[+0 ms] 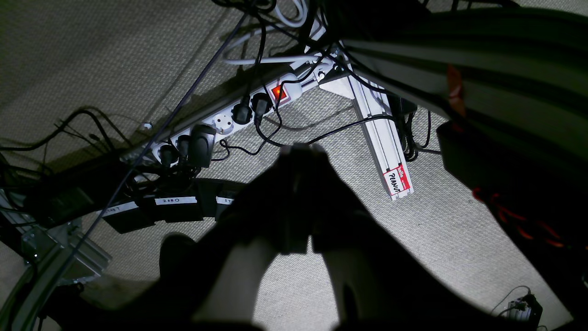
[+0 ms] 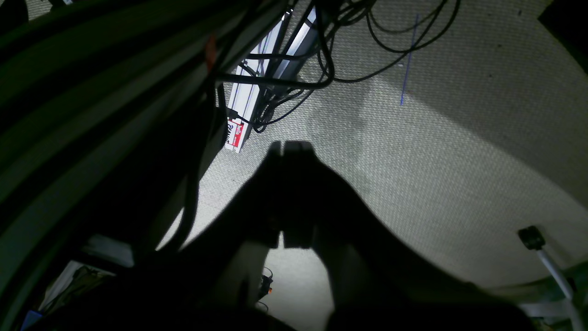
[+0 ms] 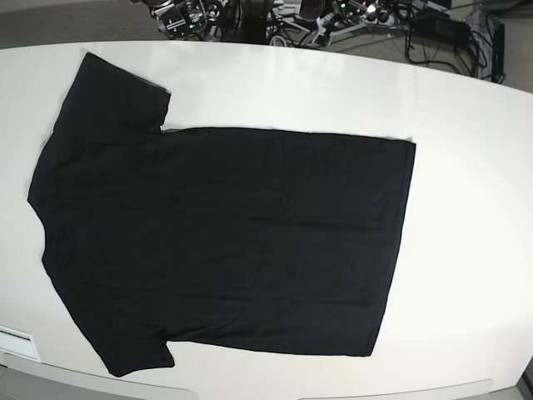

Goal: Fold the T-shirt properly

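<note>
Grey carpet [image 1: 413, 257] fills both wrist views, crossed by black cables [image 2: 321, 69]. Beyond the left end effector [image 1: 301, 154] lies a white power strip [image 1: 229, 119] with a lit red switch, and to its right an aluminium leg [image 1: 381, 142] labelled PEANUT. The left end effector looks clenched, holding nothing; the right end effector [image 2: 289, 149] likewise shows its dark fingers pressed together. Both arms appear at the top of the base view, where the T-shirt [image 3: 225, 242] lies spread flat, plain black side up, on the white bench [image 3: 466, 208], sleeves toward that view's left.
</note>
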